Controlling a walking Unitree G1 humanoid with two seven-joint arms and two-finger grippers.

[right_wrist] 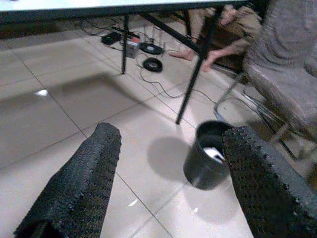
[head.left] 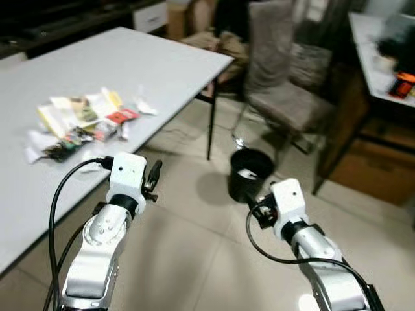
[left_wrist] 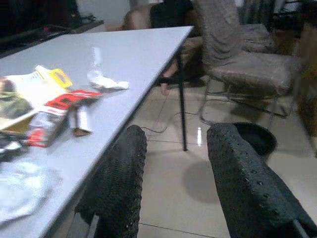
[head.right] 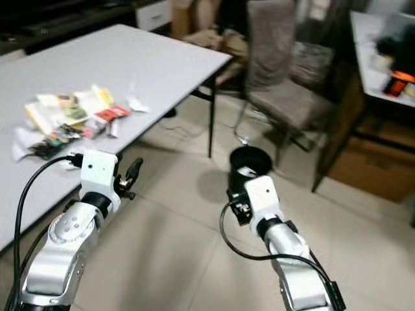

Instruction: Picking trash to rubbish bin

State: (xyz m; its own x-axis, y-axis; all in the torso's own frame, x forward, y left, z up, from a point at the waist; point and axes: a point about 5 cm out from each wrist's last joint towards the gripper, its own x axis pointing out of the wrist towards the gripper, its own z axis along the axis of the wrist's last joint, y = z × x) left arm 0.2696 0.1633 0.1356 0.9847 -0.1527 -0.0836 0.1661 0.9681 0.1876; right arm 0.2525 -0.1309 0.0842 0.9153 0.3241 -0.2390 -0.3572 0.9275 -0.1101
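Note:
A pile of trash (head.left: pixel 84 120), made of wrappers, packets and crumpled paper, lies on the white table (head.left: pixel 149 61) to my left. A black rubbish bin (head.left: pixel 249 173) stands on the tiled floor past the table's corner, with a white scrap (right_wrist: pixel 214 152) inside. My left gripper (head.left: pixel 154 176) hovers open and empty beside the table's near edge, short of the pile. The left wrist view has a red packet (left_wrist: pixel 67 101) and a white wad (left_wrist: pixel 106 83) on the table ahead of its fingers (left_wrist: pixel 124 178). My right gripper (right_wrist: pixel 173 134) is open and empty, held above table height, short of the bin.
A grey cushioned chair (head.left: pixel 279 71) stands behind the bin. A person's bare feet (right_wrist: pixel 218 54) and floor cables (right_wrist: pixel 148 49) lie under the table's far side. A second table (head.left: pixel 382 58) and a cardboard box (head.left: pixel 369 168) are at the right. Open floor tiles lie between my arms.

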